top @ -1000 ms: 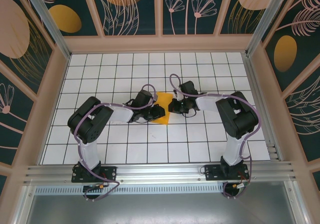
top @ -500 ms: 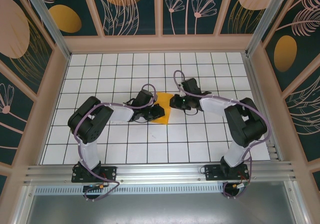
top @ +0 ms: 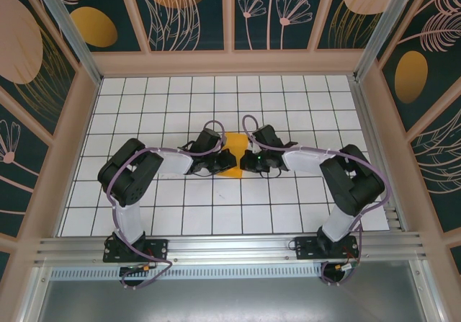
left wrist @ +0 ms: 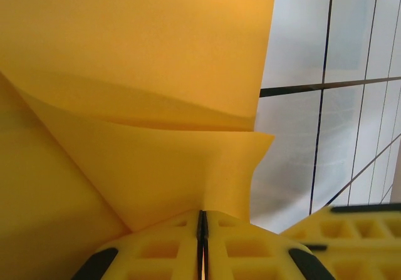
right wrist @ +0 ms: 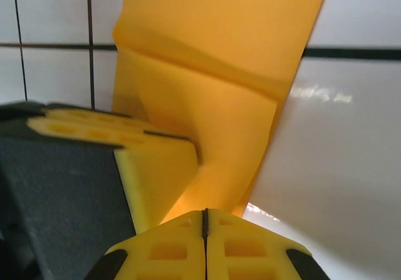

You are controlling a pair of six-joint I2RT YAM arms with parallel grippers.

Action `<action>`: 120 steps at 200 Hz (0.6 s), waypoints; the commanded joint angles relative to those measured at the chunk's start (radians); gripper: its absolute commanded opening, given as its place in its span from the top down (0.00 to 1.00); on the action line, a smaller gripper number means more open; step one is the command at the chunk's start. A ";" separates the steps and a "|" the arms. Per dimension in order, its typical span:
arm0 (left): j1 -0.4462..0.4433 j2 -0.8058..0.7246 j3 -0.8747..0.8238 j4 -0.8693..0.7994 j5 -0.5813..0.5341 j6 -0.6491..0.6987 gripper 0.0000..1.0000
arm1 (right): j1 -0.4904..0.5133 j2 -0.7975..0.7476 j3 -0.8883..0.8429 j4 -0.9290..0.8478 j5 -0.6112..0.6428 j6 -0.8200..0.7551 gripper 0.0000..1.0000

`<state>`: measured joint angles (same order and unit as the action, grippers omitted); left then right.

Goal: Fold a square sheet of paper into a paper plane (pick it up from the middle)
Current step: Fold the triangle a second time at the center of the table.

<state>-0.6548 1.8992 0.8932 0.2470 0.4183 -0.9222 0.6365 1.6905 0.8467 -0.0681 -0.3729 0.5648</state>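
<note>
- Dark wall panels [top: 187,12] printed with leaves and orange ovals close in a white table [top: 144,99] ruled in black grid lines.
- The square sheet of paper [top: 233,153] sits at the centre of the top view, mid-table, squeezed between my two end effectors.
- It is plain, matte orange-yellow. In the wrist views one layer lies over another, with a soft bowed ridge where the upper layer lifts.
- I judge it very light, thin and limp. It will sag wherever I do not support it, slip easily on the glossy tiles, and keep any crease I give it, wanted or not.
- It looks fragile too: pulling my arms apart could tear or crumple it.
- The best hold, I think, is a shallow pinch on a free edge close to the fold.
- My left end effector [left wrist: 202,220] has its yellow pads pressed together, with the paper's point running into the seam, so it grips the sheet.
- My right end effector [right wrist: 205,220] is likewise closed, but empty, a little above the paper, just beside the left one.
</note>
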 commanded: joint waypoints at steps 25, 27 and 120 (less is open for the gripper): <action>0.006 0.037 0.001 -0.065 -0.046 -0.002 0.87 | 0.042 -0.009 0.001 0.016 -0.051 0.014 0.94; 0.006 0.037 0.001 -0.065 -0.047 -0.002 0.87 | 0.041 -0.008 0.001 0.015 -0.051 0.014 0.95; 0.006 0.036 -0.003 -0.064 -0.048 -0.004 0.87 | 0.041 0.029 -0.019 -0.033 -0.023 -0.014 0.95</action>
<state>-0.6548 1.8992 0.8944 0.2428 0.4175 -0.9222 0.6674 1.7039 0.8455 -0.0727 -0.3931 0.5621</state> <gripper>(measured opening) 0.129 0.054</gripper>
